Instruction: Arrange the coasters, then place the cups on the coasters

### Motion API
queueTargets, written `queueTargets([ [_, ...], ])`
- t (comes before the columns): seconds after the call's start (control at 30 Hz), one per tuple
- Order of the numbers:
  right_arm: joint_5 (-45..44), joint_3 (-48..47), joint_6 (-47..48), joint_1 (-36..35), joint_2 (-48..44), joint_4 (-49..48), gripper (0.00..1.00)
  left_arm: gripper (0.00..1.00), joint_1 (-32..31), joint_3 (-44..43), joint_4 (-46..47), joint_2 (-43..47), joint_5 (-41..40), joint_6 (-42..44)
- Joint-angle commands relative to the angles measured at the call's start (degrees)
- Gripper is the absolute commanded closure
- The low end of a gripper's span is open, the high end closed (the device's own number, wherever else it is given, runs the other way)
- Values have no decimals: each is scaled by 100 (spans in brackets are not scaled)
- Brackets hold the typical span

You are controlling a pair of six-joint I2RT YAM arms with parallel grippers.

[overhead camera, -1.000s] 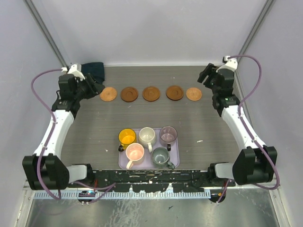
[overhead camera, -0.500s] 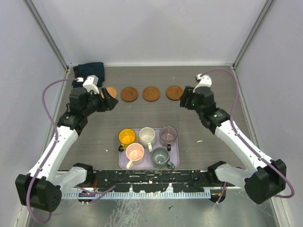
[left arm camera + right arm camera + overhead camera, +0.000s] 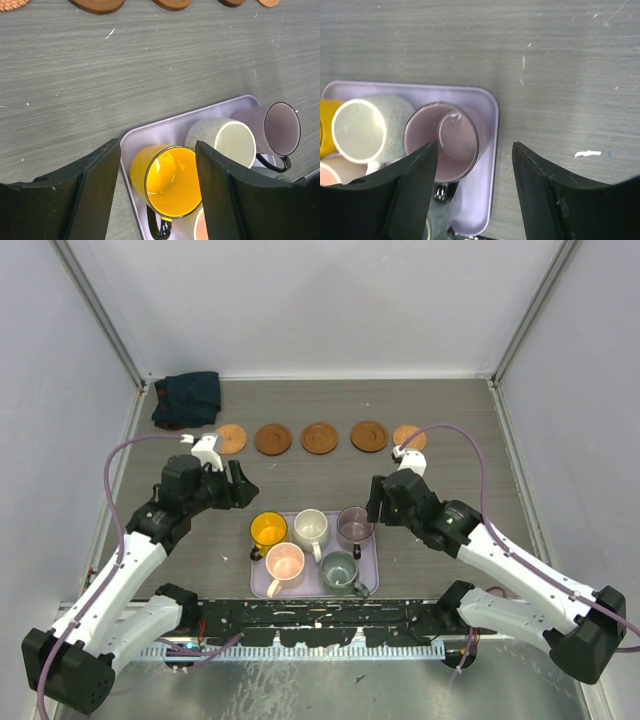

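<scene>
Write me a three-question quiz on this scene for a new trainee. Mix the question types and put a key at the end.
1. Fill in: the far row holds ___ coasters.
2. In the left wrist view, which colour of cup shows between the open fingers of the left gripper? A) yellow B) pink C) grey-green
3. True or false: all the cups stand on coasters.
Key: 1 five; 2 A, the yellow cup; 3 false, all five stand in the lilac tray.
</scene>
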State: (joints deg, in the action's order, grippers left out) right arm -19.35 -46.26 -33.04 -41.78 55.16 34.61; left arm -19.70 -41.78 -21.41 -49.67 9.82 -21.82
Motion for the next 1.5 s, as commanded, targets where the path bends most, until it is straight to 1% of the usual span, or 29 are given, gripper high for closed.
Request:
queueTargets([
  [0.0, -199, 84, -692, -504, -245, 379, 33, 37, -98, 85, -2, 105, -116, -100],
  [0.1, -202, 193, -924, -845, -228, 437, 30, 37, -121, 83, -32, 87, -121, -90],
  [0.27, -105, 381, -1292, -1436, -37, 319, 28, 36, -157, 56, -102, 28, -151, -33],
  [0.47, -130, 355, -1400, -1789, 275, 138, 27, 36, -208, 90, -110, -17, -196, -67],
  [0.73, -113, 498, -1535, -1811, 664, 2, 28, 35, -238, 89, -109, -20, -209, -50],
  [0.93, -101, 557, -1628, -1811, 1017, -85, 31, 35, -271, 101, -109, -39, -221, -39],
  [1.3, -309, 581, -1748, -1807, 1523, -130, 41, 34, -301, 126, -52, -77, -245, -56],
  [1.47, -419, 639, -1820, -1808, 1560, -114, 44, 34, -307, 148, -21, -76, -250, -67],
])
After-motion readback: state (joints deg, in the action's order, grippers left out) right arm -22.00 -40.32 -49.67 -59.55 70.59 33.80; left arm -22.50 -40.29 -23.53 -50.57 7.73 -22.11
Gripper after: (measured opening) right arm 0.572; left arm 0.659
